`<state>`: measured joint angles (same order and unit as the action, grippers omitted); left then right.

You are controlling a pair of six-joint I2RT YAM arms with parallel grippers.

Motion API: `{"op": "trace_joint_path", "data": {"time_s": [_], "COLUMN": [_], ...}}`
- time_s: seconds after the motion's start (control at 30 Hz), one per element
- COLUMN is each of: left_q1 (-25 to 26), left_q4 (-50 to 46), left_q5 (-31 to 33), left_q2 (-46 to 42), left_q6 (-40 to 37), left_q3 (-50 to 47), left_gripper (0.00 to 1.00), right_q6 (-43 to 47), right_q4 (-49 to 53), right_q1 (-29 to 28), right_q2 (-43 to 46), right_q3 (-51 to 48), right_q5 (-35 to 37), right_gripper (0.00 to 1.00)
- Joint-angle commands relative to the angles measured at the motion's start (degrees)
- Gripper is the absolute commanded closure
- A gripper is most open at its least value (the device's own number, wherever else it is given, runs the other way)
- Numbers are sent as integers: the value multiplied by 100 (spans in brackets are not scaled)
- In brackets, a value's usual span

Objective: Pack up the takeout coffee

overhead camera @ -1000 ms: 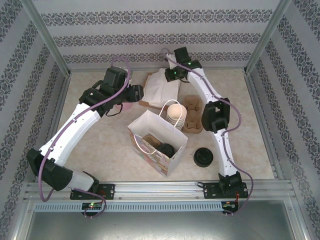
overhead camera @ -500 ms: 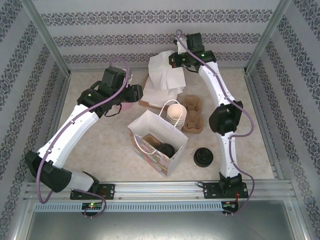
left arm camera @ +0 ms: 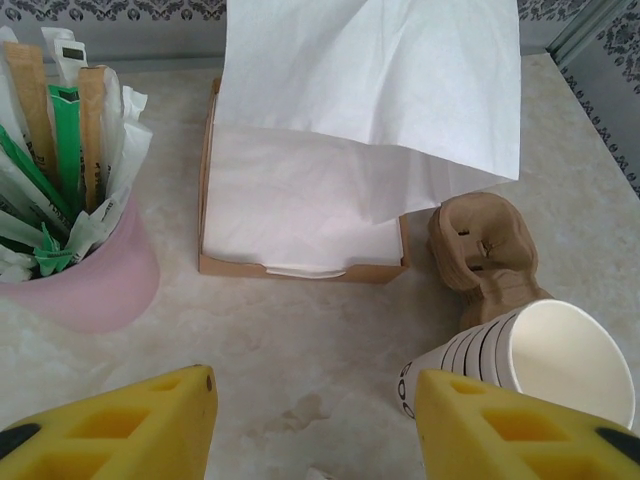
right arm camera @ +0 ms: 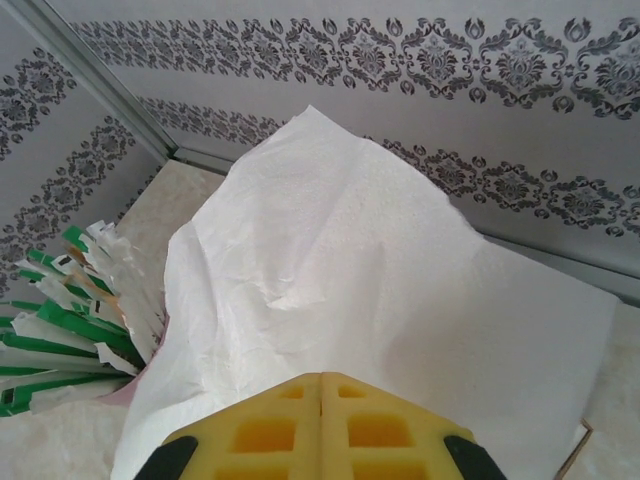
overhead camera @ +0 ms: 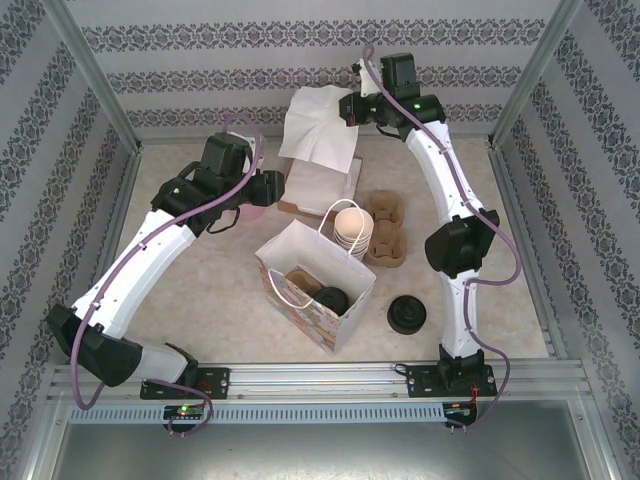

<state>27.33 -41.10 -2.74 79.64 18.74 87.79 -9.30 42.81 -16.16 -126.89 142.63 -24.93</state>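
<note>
The takeout coffee (overhead camera: 331,299) stands inside the open white paper bag (overhead camera: 348,312); from above I see mainly its round black lid. My right gripper (overhead camera: 346,108) (right arm camera: 320,378) is high at the back, shut on a white napkin (overhead camera: 318,125) (right arm camera: 350,270) that hangs above the napkin box (overhead camera: 322,185) (left arm camera: 300,215). The same napkin (left arm camera: 380,90) drapes down in the left wrist view. My left gripper (overhead camera: 278,186) (left arm camera: 315,385) is open with nothing between its yellow fingers, high over the table in front of the box.
A pink holder of wrapped utensils (left arm camera: 95,285) (overhead camera: 254,212) stands left of the box. A stack of lidless paper cups (overhead camera: 351,225) (left arm camera: 560,360) and brown pulp carriers (overhead camera: 386,230) (left arm camera: 482,245) lie right of it. Loose black lids (overhead camera: 407,314) sit right of the bag.
My right gripper has risen and moved back, lifting the napkin off the box until it hangs in the air. The left arm has barely shifted.
</note>
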Motion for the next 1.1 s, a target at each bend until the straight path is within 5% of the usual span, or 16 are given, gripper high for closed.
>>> {"op": "trace_joint_path", "data": {"time_s": [0.0, 0.33, 0.53, 1.07], "left_q1": [24, 20, 22, -386], "left_q4": [-41, -529, -460, 539], "left_q5": [13, -43, -86, -1329], "left_q2": [-62, 377, 861, 1975], "left_q6": [-265, -1187, -1152, -358], "left_q3": [199, 836, 1337, 1900], "left_gripper": [43, 26, 0, 0], "right_q6": [-167, -334, -696, -1270], "right_q4": [-64, 1, -26, -174], "right_q1": [-96, -265, -282, -396], "right_q2": [190, 454, 551, 830], "right_q3": [-132, -42, -42, 2], "right_q5": [7, 164, 112, -232], "right_gripper": [100, 100, 100, 100]}}
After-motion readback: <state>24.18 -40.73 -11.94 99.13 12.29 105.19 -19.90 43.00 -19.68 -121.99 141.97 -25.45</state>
